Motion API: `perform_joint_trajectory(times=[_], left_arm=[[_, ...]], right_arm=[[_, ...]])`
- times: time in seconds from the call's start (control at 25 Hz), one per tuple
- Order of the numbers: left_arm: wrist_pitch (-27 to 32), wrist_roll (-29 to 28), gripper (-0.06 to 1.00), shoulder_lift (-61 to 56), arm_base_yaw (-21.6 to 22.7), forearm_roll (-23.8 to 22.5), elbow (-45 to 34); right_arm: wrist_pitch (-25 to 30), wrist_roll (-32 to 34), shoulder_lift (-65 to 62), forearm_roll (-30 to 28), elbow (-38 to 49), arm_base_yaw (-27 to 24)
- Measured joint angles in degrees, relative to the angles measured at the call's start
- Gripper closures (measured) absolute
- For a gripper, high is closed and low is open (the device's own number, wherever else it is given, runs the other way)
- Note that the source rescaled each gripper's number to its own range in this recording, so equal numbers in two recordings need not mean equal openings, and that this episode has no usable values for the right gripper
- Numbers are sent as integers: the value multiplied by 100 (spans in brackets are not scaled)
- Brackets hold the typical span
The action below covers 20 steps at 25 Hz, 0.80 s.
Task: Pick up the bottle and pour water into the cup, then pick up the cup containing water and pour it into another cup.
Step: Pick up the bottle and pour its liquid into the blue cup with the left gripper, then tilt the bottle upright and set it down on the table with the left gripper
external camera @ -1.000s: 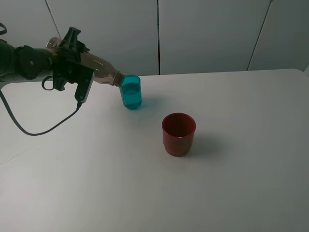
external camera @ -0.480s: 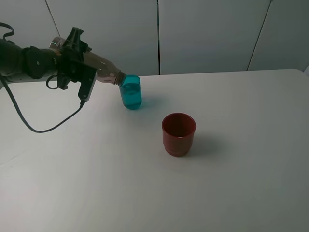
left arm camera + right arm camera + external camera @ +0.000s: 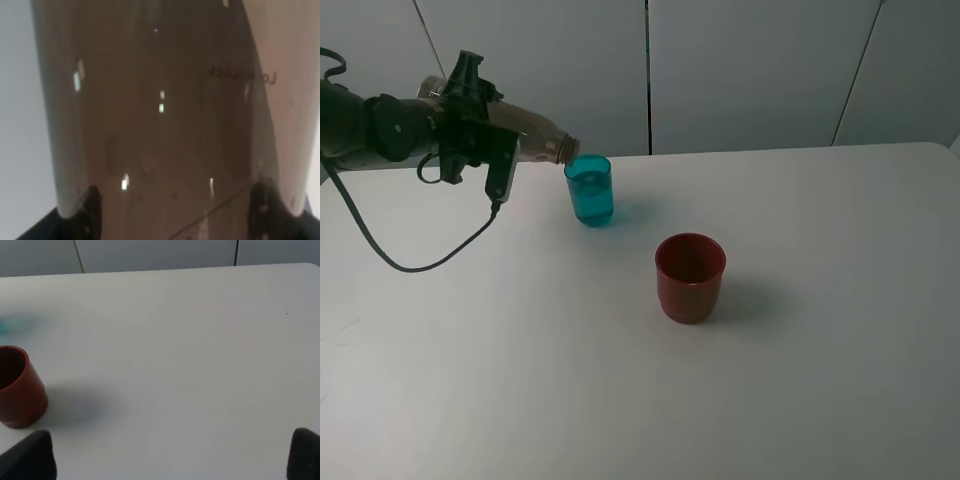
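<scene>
My left gripper (image 3: 485, 135) is shut on the brownish clear bottle (image 3: 525, 135), held nearly level above the table with its open neck (image 3: 566, 150) just over the rim of the teal cup (image 3: 590, 190). The teal cup stands upright near the table's back edge with water in it. In the left wrist view the bottle's body (image 3: 160, 110) fills the frame between the two fingers (image 3: 87, 210). The dark red cup (image 3: 690, 277) stands upright nearer the front; it also shows in the right wrist view (image 3: 17, 390). My right gripper (image 3: 170, 460) is open and holds nothing; it is out of the high view.
The white table (image 3: 820, 350) ends at a pale panelled wall (image 3: 750, 70) behind. A black cable (image 3: 410, 262) hangs from the left arm and loops over the table's left side.
The bottle has tipped back up toward level and its neck has risen from inside the teal cup's rim to just above it. The cups have not moved.
</scene>
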<state>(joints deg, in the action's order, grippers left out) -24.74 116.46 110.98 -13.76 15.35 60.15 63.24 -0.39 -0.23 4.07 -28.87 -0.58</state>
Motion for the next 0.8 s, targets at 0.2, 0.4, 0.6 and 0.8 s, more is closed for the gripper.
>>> perform_joint_trajectory(times=[0.2, 0.4, 0.6, 0.8], left_arm=[[-62, -1017, 94, -102, 0, 38, 0], [-89, -1952, 94, -317, 0, 170, -33], [-115, -3143, 94, -602, 0, 241, -270], [-115, -4533, 94, -803, 0, 251, -356]], right_arm=[[0, 39, 0, 0, 0, 0], [0, 39, 0, 0, 0, 0], [0, 39, 0, 0, 0, 0], [0, 39, 0, 0, 0, 0]])
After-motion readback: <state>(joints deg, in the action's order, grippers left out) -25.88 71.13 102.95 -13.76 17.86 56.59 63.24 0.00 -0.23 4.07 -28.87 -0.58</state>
